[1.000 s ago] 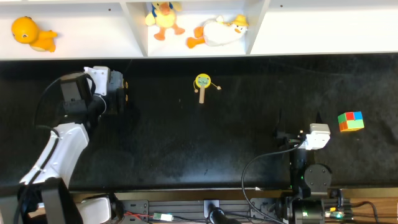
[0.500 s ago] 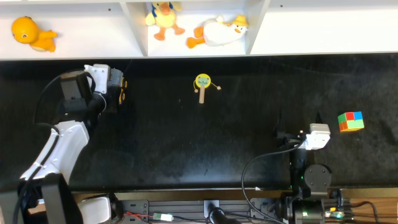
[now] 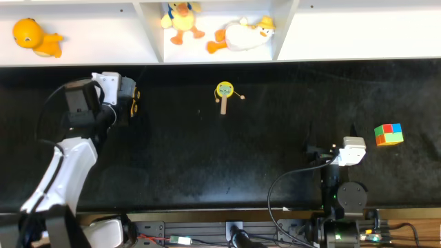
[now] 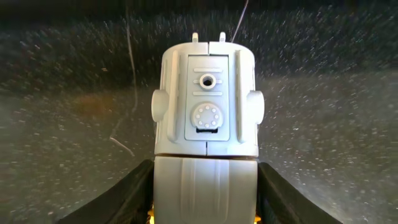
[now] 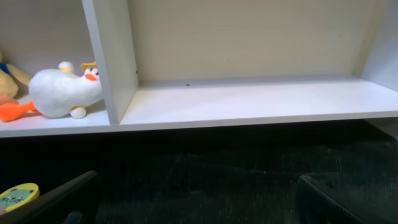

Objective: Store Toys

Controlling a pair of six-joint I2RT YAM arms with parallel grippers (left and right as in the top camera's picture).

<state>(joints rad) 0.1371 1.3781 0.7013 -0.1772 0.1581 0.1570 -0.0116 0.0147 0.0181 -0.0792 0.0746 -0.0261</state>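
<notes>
Jaws of the left gripper [image 4: 205,200] are clamped on the lower body of a grey robot toy [image 4: 206,99], one finger against each flank. The jaws of the right gripper [image 5: 199,208] stand spread wide with nothing between them, raised above the near right of the worktop [image 3: 275,158]. The toy hangs at the far left of the worktop, just short of the white shelf [image 3: 344,43]; I cannot tell whether it is lifted or touching down.

It looks like hollow moulded plastic – light, stiff and rather slick – so the flat sides of the body are likely the best place to grip. The round side knobs and the two small prongs on the head would probably slip or snap.

The left wrist view gives the toy's panel with its dial and screw hole. From above the same toy is a dark and yellow scrap beside the left gripper [image 3: 129,102]. The top view also lays out the rest: an orange duck [image 3: 34,36] in the left compartment, a yellow duck [image 3: 181,19] and a white duck [image 3: 241,34] in the middle one, a rattle drum [image 3: 224,93] and a colour cube [image 3: 388,134] on the worktop. The right wrist view looks level into the shelf – the white duck [image 5: 62,92] lies beside a divider.
</notes>
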